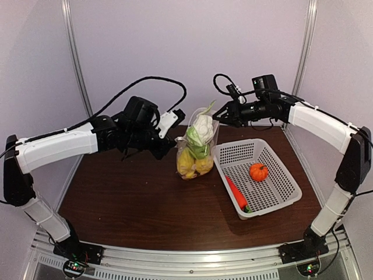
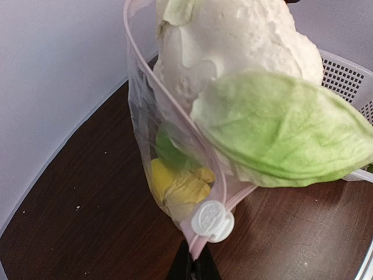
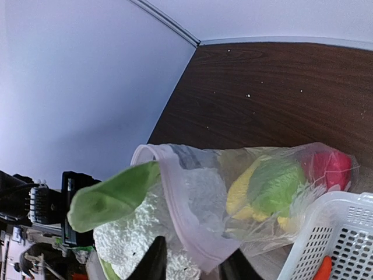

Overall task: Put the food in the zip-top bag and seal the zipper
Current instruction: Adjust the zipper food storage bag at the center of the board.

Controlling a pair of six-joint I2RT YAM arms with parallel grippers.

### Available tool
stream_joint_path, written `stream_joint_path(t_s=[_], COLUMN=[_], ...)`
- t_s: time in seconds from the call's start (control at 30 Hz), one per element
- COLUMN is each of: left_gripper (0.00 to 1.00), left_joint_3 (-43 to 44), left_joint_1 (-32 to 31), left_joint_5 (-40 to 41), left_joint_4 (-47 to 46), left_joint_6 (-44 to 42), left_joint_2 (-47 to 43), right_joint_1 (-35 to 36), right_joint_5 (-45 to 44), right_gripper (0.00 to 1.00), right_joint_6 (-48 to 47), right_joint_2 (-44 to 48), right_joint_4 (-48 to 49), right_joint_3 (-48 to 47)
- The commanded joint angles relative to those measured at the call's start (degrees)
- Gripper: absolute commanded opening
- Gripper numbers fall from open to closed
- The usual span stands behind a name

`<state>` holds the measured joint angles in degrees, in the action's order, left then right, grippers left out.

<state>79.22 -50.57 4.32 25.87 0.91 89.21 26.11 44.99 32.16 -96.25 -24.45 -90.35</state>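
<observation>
The left claw [image 1: 173, 142], with the right claw [image 1: 218, 116] open at the rim, pinches the zip-top bag [image 1: 194, 153] upright on the worktop [image 1: 134, 198], so I'd push the sticking-out cauliflower [image 1: 201, 129] down before zipping.

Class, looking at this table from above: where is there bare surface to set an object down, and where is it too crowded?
Free: the dark table between the arm bases and the zip-top bag, and the left half below the left gripper. Crowded: the back centre, where the left gripper holds the bag, and the right side, taken by the white basket with pumpkin and carrot.
</observation>
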Motion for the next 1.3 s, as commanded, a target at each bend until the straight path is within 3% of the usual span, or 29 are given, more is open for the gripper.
stream_joint_path(t_s=[0.0,0.07,0.2,0.23,0.3,0.33,0.5,0.73,0.87,0.97,1.1,1.27], left_gripper=[0.00,0.00,0.00,0.00,0.00,0.00,0.00,0.00,0.00,0.00,0.00,0.00], left_joint_3=[-2.8,-3.6,-4.4,-4.6,-4.8,-4.8,-5.2,-6.5,-6.7,-6.8,-7.3,-5.5], left_joint_1=[0.3,0.3,0.3,0.3,0.3,0.3,0.3,0.3,0.3,0.3,0.8,1.2], left_joint_5=[-0.5,-1.4,-1.2,-1.4,-1.8,-2.1,-2.8,-2.7,-3.0,-2.9,-2.6,-6.8], left_joint_4=[-5.9,-6.5,-7.4,-7.6,-7.9,-7.9,-8.8,-9.1,-9.2,-9.6,-11.1,-12.1], left_joint_6=[1.3,1.4,1.7,2.0,2.2,2.2,2.5,2.5,2.6,3.2,6.5,11.5], left_joint_2=[-2.8,-3.7,-4.8,-5.1,-5.2,-5.1,-5.6,-6.4,-6.7,-6.8,-7.1,-6.3], right_joint_1=[0.3,0.7,0.8,0.8,1.6,2.6,11.4,15.0,17.4,17.5,18.1,19.9], right_joint_5=[-3.6,-7.0,-9.8,-9.0,-8.5,-10.5,-26.4,-20.6,-20.8,-16.0,-7.9,-9.5], right_gripper=[0.46,0.58,0.68,0.74,0.96,0.99,1.00,1.00,1.00,1.00,0.96,0.94], right_joint_6=[-12.2,-18.3,-28.9,-30.8,-36.1,-38.8,-53.0,-63.5,-66.5,-64.8,-56.0,-51.7], right_joint_2=[1.6,2.5,2.7,2.7,3.2,3.8,7.0,1.7,1.9,5.0,12.2,9.4], right_joint_4=[-3.5,-8.1,-14.5,-15.5,-18.1,-19.6,-23.4,-36.2,-37.5,-31.2,-12.1,-8.2], right_joint_3=[-2.0,-4.6,-7.8,-8.4,-10.1,-11.6,-15.3,-19.8,-16.5,-7.3,10.4,11.4])
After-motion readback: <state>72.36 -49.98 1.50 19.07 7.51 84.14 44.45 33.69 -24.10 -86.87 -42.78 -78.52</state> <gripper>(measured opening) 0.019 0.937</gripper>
